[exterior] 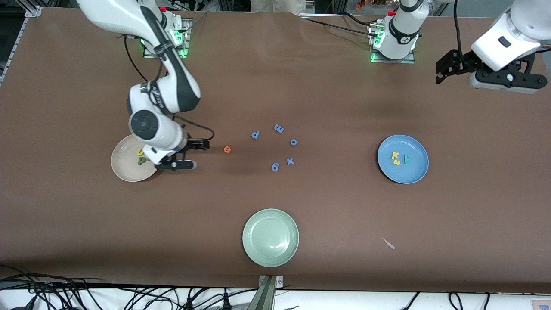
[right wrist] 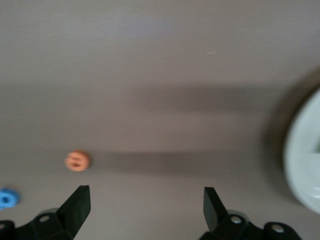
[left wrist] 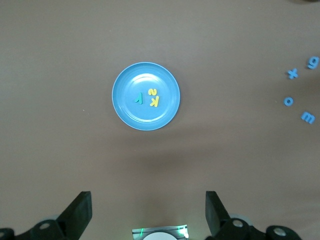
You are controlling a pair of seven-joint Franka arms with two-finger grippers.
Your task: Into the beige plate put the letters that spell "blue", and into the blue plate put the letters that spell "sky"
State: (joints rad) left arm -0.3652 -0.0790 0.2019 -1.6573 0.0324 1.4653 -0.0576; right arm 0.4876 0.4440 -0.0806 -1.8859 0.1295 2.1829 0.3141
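Right gripper hangs with jaws wide and empty at the beige plate's edge; that plate holds the yellow u and green letters. The orange e lies on the table nearby. Left gripper waits high, jaws wide; the blue plate holds k, s, y.

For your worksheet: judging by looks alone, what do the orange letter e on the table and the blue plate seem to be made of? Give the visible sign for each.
Orange e: probably foam or soft plastic; it looks flat, matte and evenly coloured, with no glint. Blue plate: likely glazed ceramic or hard plastic; its smooth surface shows a soft sheen and a raised rim. Neither can be told for certain by sight.
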